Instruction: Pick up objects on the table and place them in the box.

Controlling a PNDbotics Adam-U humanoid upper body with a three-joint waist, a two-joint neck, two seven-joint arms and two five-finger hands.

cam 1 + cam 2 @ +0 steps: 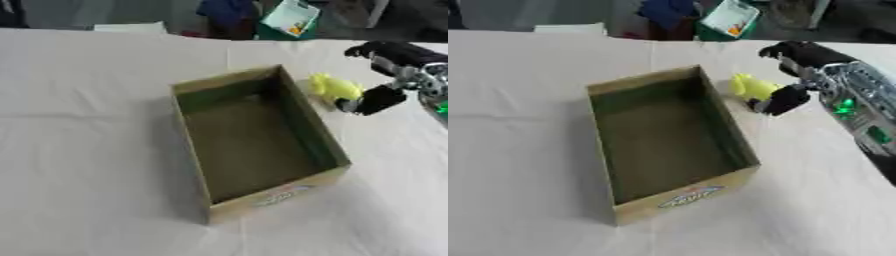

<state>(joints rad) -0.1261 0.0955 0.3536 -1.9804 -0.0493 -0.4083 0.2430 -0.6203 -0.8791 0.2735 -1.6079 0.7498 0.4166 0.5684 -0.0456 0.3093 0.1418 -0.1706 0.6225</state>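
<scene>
An open cardboard box (328, 145) stands in the middle of the table, and nothing shows inside it. Just past its right wall lies a small yellow object (752, 86) on the cloth. My right hand (820, 75) comes in from the right and sits beside that object. Its fingers (794, 51) stretch out behind the object, and its thumb (779, 101) points down at the object's right front edge. The hand is open and is not closed round the object. My left hand shows in neither view.
A white cloth (87, 150) covers the table, with wide bare areas left of and in front of the box. Beyond the far edge stand a teal and white container (289, 20) and something dark blue (226, 12).
</scene>
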